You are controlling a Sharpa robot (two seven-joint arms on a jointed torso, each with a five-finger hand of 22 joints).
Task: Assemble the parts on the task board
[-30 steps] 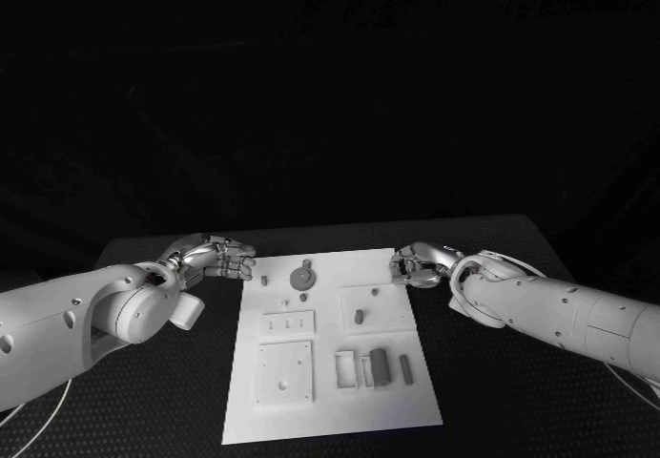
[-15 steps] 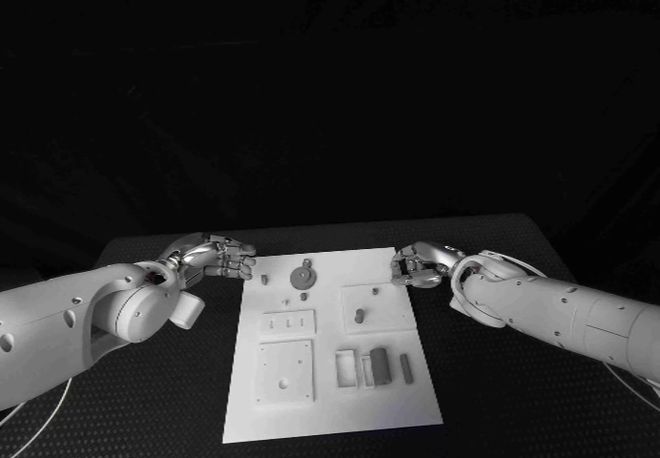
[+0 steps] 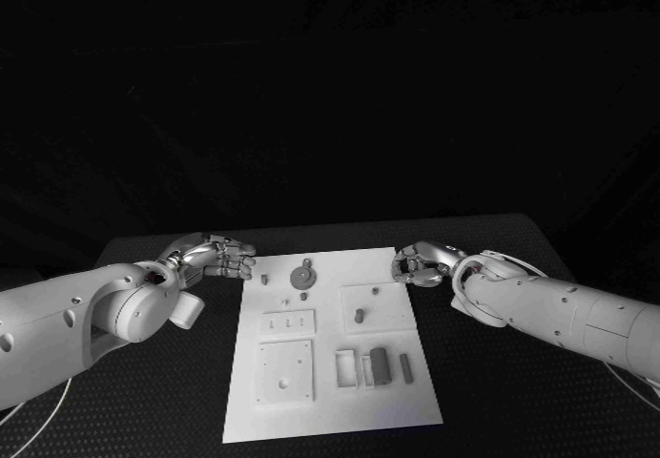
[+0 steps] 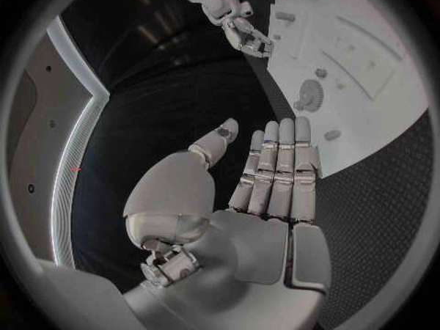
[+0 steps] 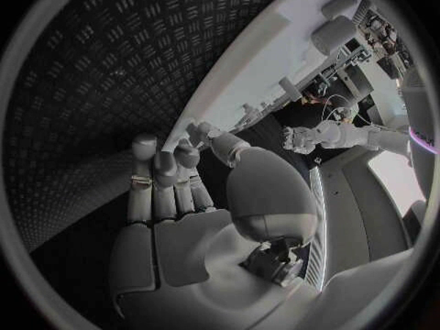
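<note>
Trouble would most likely come from a careless first reach: the task board point(image 3: 330, 382) lies between the two hands, and neither grips anything. The left hand point(image 3: 214, 259), fingers slightly curled and close together, sits just off its near edge; the right hand point(image 3: 421, 264), equally empty, flanks the opposite edge. A sweeping approach could nudge the board or scatter small parts point(image 3: 301, 278) lying just beside the fingertips.

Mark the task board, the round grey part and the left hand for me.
task board point(image 3: 327, 405), head view, bare near edge.
round grey part point(image 3: 301, 279), head view, disc centre.
left hand point(image 4: 261, 187), left wrist view, the fingers.
</note>
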